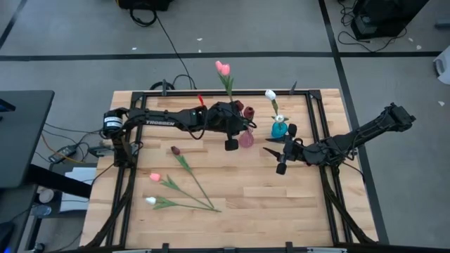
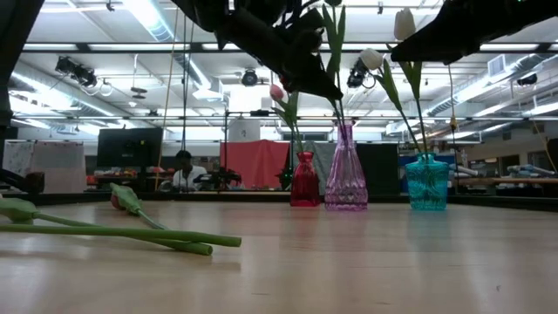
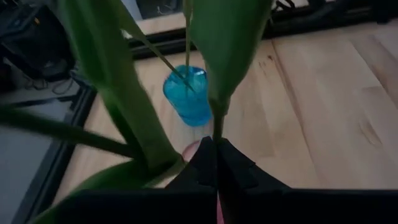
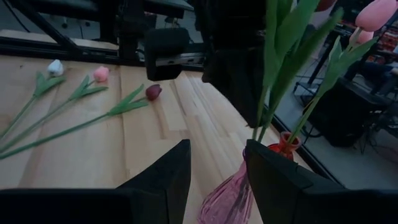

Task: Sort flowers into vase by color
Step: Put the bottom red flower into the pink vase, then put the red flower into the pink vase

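left gripper: I see it pressed together on a maroon tulip's stem, hovering right over the pink vase. Left wrist view shows the fingers pinching the stem just below the leaves.
maroon tulip: held upright, head well above the vases, stem end at the pink vase's mouth. Can't tell from here if it's inside the neck.
right gripper: fingers spread, nothing between them. It sits just in front of the blue vase, pointing toward the pink vase. In my right wrist view the pink vase shows between the two fingers, apart from them.
vases: three in a row near the table's back edge. Red vase, pink vase, blue vase, close together.
red vase: stems in it in the low view; head colour not clear.
blue vase: white tulip standing in it.
loose flowers: three lying on the table's front left. Maroon, pink, white, stems converging toward the middle.
background: a person seated well behind the table in the low view.
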